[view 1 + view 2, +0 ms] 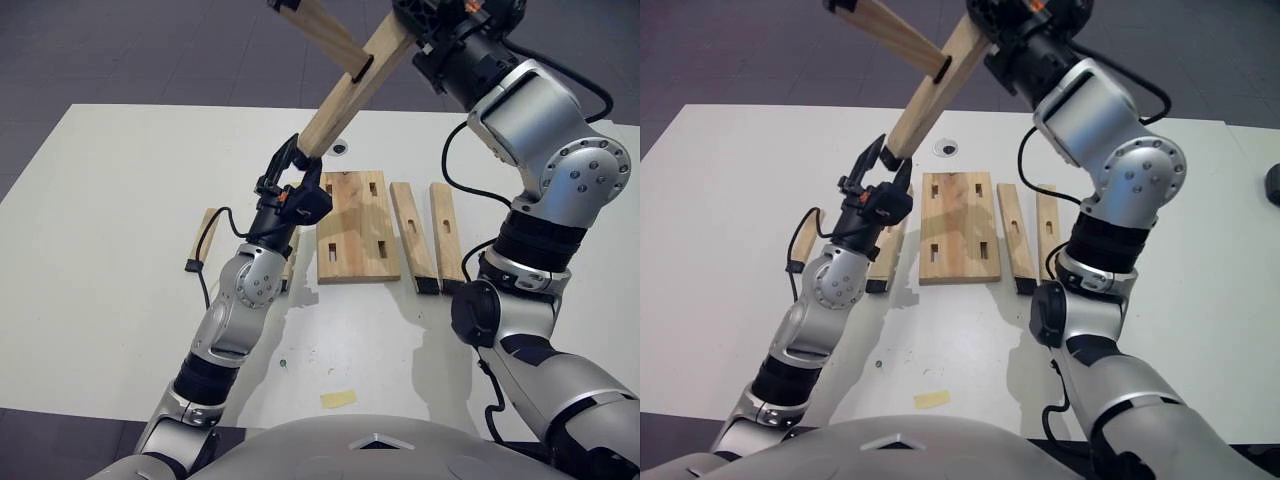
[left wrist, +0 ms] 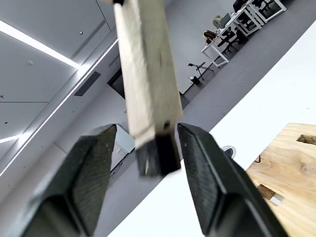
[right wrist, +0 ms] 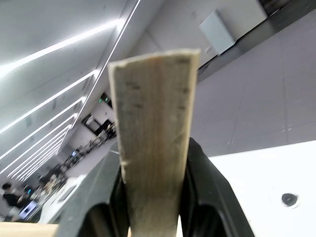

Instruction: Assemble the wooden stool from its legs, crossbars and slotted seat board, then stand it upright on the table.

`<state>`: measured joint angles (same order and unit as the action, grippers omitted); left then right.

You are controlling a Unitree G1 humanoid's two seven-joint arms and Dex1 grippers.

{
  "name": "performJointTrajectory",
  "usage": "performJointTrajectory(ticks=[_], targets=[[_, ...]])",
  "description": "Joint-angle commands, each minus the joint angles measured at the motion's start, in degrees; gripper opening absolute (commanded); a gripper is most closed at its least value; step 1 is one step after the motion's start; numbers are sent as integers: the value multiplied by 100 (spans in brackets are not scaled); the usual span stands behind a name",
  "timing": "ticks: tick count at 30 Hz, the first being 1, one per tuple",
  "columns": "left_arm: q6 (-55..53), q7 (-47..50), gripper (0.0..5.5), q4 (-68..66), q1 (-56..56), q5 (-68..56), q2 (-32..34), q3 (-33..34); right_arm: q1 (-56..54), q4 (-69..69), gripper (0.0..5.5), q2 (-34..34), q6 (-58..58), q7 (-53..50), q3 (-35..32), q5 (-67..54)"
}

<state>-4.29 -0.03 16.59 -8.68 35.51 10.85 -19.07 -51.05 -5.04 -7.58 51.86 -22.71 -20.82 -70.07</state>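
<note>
One leg (image 1: pixel 352 88), crossbar (image 1: pixel 318 27) slotted through it, tilts above the seat board (image 1: pixel 357 228): our right gripper (image 3: pixel 153 168) clamps its upper end, our left gripper (image 1: pixel 300 162) gapes wide around its lower end.

A pale wooden leg (image 1: pixel 350 90) with a black-capped foot hangs tilted above the white bench (image 1: pixel 100 200), a short wooden crossbar (image 1: pixel 315 30) slotted through its upper part. The rectangular four-slot seat board (image 1: pixel 357 225) lies flat, two slotted legs (image 1: pixel 413 238) side by side just right of it.
</note>
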Motion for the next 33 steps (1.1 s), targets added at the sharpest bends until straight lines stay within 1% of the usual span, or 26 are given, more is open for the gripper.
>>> performJointTrajectory(ticks=[1,4,7,9,11,13,14,16,20,24,27,33], targets=[[-66,-45,306,44,43,-48,-62,85,-4,124,102,-99,-341,207,81,456],[-137,99,356,125,309,-138,-84,377,123,-8,102,-352,-384,330,26,691],[-451,222,411,359,718,-759,-357,1096,503,-302,102,-799,-125,449,-103,749],[-719,264,453,591,853,-1232,-561,1601,945,-606,102,-970,178,331,-295,456],[-994,339,481,746,747,-1599,-787,1948,1400,-1004,102,-1105,408,258,-333,364],[-1209,452,523,841,597,-1859,-1003,2147,1691,-1228,102,-1105,545,143,-378,145],[-1294,549,534,836,488,-1957,-1126,2214,1845,-1357,102,-1113,593,114,-346,150],[-1397,762,538,769,267,-2040,-1331,2273,2058,-1553,102,-1062,603,24,-313,42],[-1454,976,540,656,2,-2088,-1516,2228,2445,-1814,102,-999,529,-129,-322,-116],[-1505,1093,540,645,-99,-2138,-1519,2293,2954,-1969,102,-987,413,-175,-450,-291],[-1531,1151,540,619,-130,-2154,-1501,2285,3249,-2096,102,-960,313,-137,-362,-358],[-1522,1217,540,581,-143,-2141,-1504,2203,3397,-2184,102,-983,131,-154,-217,-473]])
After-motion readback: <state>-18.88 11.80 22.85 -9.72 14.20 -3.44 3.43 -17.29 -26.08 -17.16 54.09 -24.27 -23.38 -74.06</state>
